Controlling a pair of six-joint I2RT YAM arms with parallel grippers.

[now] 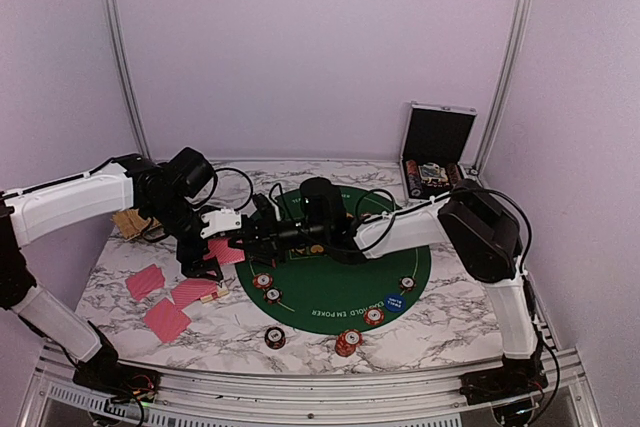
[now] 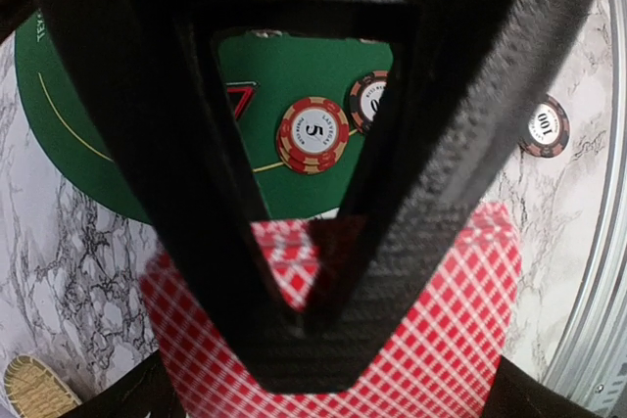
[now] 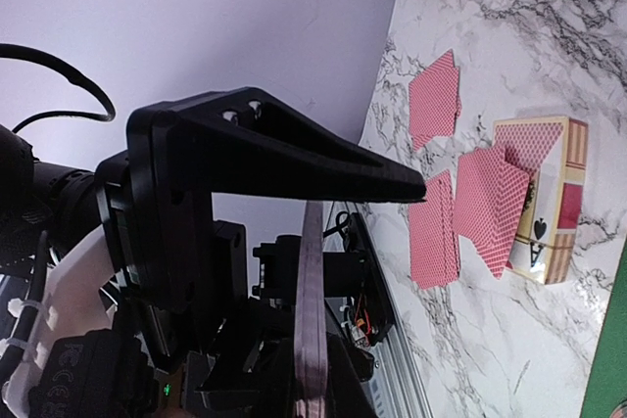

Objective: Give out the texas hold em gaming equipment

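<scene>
My right gripper [image 1: 243, 243] reaches left across the green mat [image 1: 340, 282] and is shut on a stack of red-backed playing cards [image 1: 228, 251], held above the marble. In the right wrist view the stack [image 3: 312, 320] shows edge-on. My left gripper [image 1: 212, 245] stands open around the same cards [image 2: 441, 320], its fingers wide apart on either side; one left finger [image 3: 294, 159] hangs beside the stack. Loose cards [image 1: 167, 319] lie face down at the front left. Striped chips [image 1: 262, 281] and a blue disc [image 1: 394, 301] sit on the mat.
A card box [image 3: 544, 198] lies among the dealt cards. The straw basket [image 1: 128, 222] sits behind the left arm. The silver case [image 1: 435, 152] stands open at the back right. More chips [image 1: 347, 343] lie near the front edge rail.
</scene>
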